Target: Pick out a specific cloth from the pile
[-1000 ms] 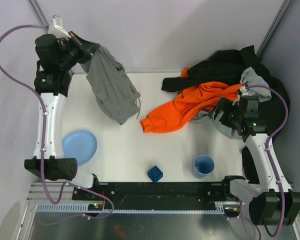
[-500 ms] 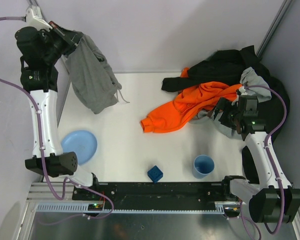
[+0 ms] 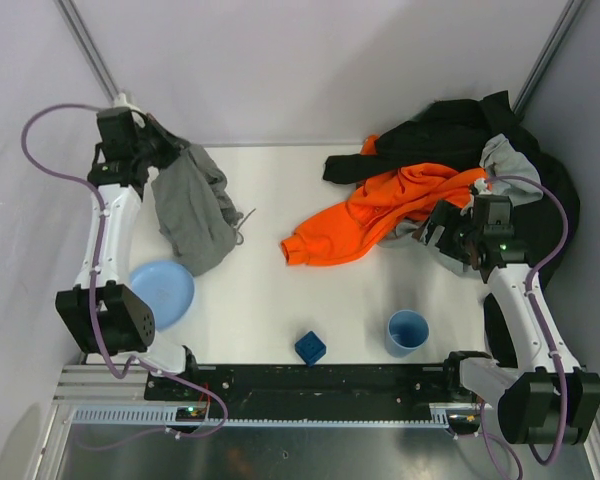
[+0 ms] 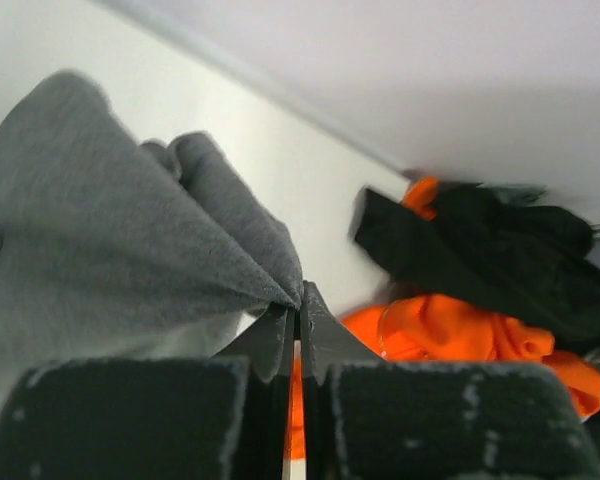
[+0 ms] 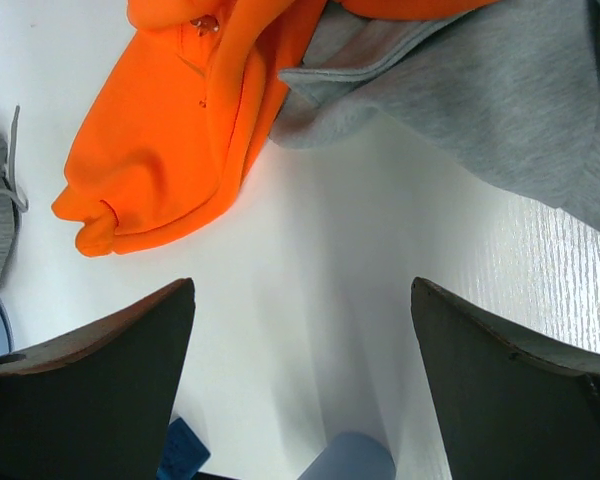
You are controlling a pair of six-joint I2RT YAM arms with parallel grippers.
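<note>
The left gripper (image 4: 298, 300) is clamped on a pinched fold of the grey cloth (image 3: 192, 212) at the far-left corner of the table (image 3: 280, 290), well apart from the pile (image 3: 450, 135). The cloth's long axis runs from the clamped top edge toward the near edge, angled slightly rightward. Its lower end lies just beside the blue plate (image 3: 160, 295). The right gripper (image 5: 300, 295) is spread wide and holds nothing, over bare table beside the orange garment (image 5: 180, 130).
</note>
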